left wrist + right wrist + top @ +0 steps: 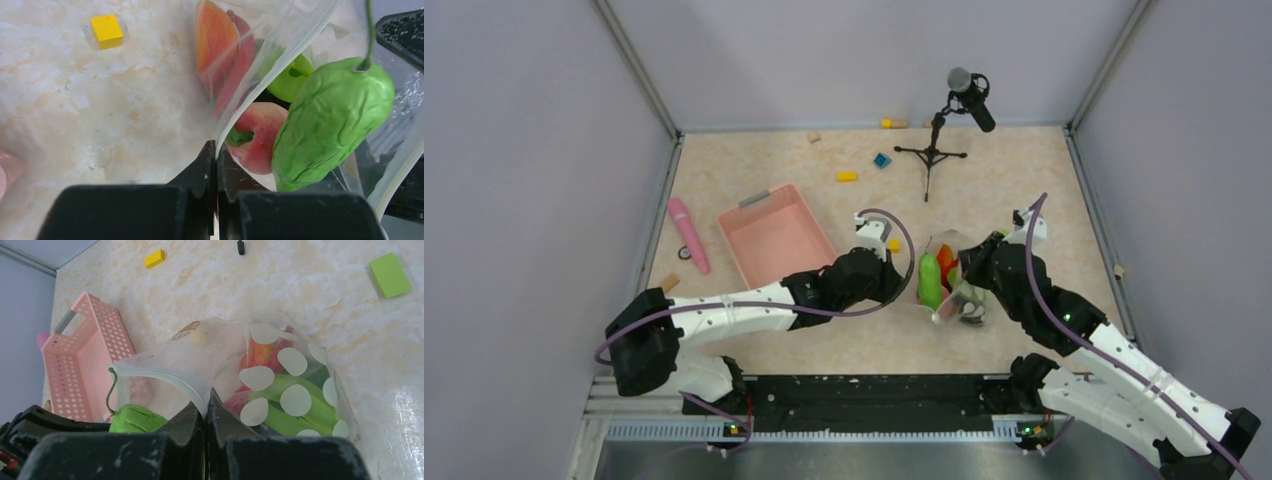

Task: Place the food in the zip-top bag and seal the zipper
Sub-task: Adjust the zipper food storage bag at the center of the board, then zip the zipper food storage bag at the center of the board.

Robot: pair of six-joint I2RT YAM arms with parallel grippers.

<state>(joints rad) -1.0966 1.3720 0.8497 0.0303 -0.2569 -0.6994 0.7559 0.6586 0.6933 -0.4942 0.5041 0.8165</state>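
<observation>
The clear zip-top bag [959, 285] with white dots lies between my two grippers, its mouth held open. My left gripper [216, 150] is shut on one edge of the bag's mouth. My right gripper [206, 404] is shut on the whitish zipper strip [170, 377] of the other edge. A green pepper [330, 125] sits at the mouth; it also shows in the right wrist view [132, 420]. Inside the bag [280, 375] I see a red-pink fruit [257, 137], an orange piece [215, 37] and green food [295, 415].
A pink basket [776, 235] stands left of the left gripper, with a pink stick [688, 233] beyond it. A microphone stand [934, 150] is at the back. Yellow [846, 177] and blue [882, 160] blocks lie behind; a green block [390, 274] lies to the right.
</observation>
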